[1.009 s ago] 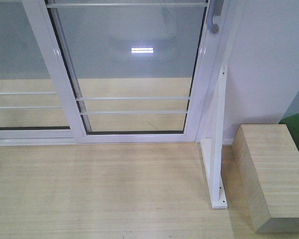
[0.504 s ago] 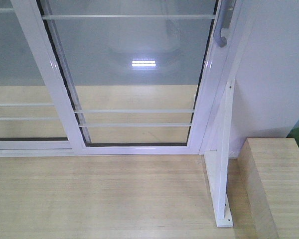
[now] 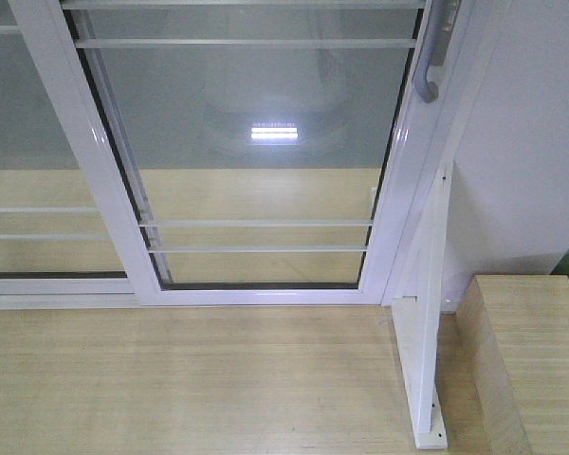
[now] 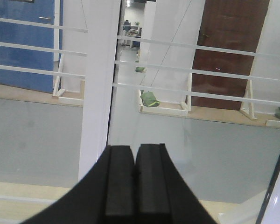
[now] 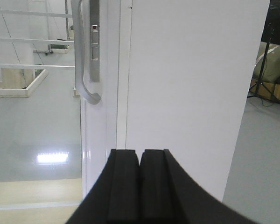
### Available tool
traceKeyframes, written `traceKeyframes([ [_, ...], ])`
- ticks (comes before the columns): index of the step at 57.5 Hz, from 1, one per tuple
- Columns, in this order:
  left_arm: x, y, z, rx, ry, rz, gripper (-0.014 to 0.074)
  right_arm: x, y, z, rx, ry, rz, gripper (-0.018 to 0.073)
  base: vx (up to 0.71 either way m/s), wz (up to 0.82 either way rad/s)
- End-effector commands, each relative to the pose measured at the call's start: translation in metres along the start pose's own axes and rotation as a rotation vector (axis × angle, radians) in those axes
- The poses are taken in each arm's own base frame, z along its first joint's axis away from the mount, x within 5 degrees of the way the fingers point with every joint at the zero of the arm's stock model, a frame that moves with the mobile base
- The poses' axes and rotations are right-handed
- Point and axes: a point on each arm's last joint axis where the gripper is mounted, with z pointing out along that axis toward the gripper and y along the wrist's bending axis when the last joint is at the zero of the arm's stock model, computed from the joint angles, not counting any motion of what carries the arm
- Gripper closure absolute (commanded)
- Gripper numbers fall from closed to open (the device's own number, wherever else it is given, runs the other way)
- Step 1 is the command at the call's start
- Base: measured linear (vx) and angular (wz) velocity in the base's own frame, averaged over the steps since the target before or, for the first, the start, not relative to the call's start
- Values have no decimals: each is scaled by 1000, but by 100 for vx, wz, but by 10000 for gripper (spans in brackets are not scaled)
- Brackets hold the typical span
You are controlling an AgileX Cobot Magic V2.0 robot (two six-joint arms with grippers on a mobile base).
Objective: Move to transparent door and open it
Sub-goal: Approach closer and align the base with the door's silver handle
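Currently your left claw [image 4: 133, 182] and right claw [image 5: 141, 186] are both pinched closed, empty, likely tucked for driving; the transparent door [image 3: 256, 142] stands shut just ahead, its pull handle [image 5: 77, 56] above-left of the right claw.

Upright transparent door [image 3: 256, 142]: clear-glass panel in white frame, crossed by thin horizontal white bars. Closed, with handle-side stile set against white jamb [image 5: 126, 70]. Grey pull handle [image 5: 77, 56] mounted vertically on that stile, hooked at lower end. Located ahead of right tool [image 5: 140, 156], up and left, not touching.
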Motion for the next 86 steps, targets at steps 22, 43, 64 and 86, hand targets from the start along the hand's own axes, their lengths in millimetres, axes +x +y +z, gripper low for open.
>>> traceKeyframes([
  [22, 2, 0, -1, 16, -70, -13, 598, -3, 0, -1, 4, -78, -4, 567, 5, -1],
  [43, 2, 0, -1, 16, -70, -13, 598, -3, 0, -1, 4, -78, -4, 567, 6, -1],
  [64, 2, 0, -1, 16, -70, -13, 598, -3, 0, -1, 4, -78, -4, 567, 7, 1],
  [86, 2, 0, -1, 16, -70, -13, 598, -3, 0, -1, 4, -78, -4, 567, 9, 2],
])
